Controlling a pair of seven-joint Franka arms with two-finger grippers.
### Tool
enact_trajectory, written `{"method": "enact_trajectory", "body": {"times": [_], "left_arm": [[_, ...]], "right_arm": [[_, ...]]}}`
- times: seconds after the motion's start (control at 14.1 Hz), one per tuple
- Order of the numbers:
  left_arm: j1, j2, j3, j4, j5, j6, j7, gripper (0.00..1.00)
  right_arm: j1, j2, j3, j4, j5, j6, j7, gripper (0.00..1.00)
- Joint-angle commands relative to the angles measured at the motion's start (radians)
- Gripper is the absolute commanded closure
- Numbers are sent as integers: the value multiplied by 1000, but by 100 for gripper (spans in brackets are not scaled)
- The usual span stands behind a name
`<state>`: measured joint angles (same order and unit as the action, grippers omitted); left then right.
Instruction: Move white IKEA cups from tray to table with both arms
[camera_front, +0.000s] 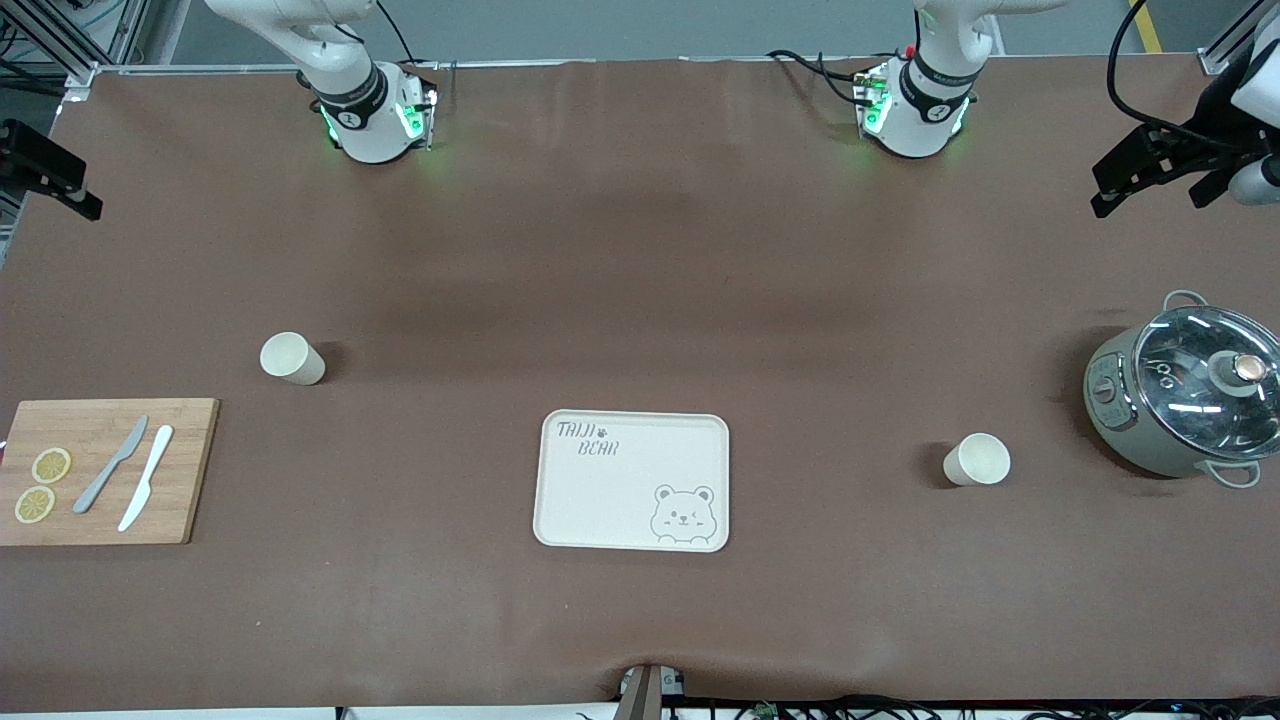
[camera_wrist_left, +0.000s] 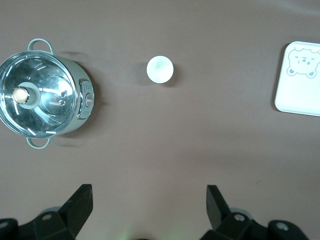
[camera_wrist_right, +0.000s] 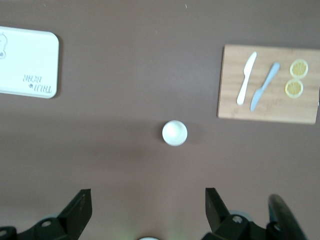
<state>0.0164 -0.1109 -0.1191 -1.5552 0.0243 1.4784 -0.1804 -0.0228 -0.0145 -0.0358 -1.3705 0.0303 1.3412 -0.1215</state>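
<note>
The bear tray (camera_front: 632, 480) lies bare at table centre. One white cup (camera_front: 292, 357) stands upright at its 10 o'clock, toward the right arm's end, near the cutting board (camera_front: 105, 470) bearing two knives (camera_front: 130, 475) and two lemon slices (camera_front: 42, 483). The other cup (camera_front: 977, 459) stands at the tray's 3 o'clock, beside the lidded pot (camera_front: 1185, 398). The left gripper (camera_wrist_left: 149, 200) and right gripper (camera_wrist_right: 148, 202) hover high, jaws wide apart, empty.

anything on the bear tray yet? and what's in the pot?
Tray holds nothing; both cups stand on the table, apart from it. Through the pot's glass lid, it looks empty.
</note>
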Motion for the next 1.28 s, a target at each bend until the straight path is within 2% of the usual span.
{"method": "enact_trajectory", "body": {"times": [0.0, 1.21], "left_arm": [[-6, -26, 3, -6, -1, -21, 16, 0], [-4, -21, 9, 7, 0, -21, 16, 0]], "right_arm": [[17, -64, -36, -77, -7, -7, 16, 0], [26, -53, -36, -71, -16, -2, 14, 0]]}}
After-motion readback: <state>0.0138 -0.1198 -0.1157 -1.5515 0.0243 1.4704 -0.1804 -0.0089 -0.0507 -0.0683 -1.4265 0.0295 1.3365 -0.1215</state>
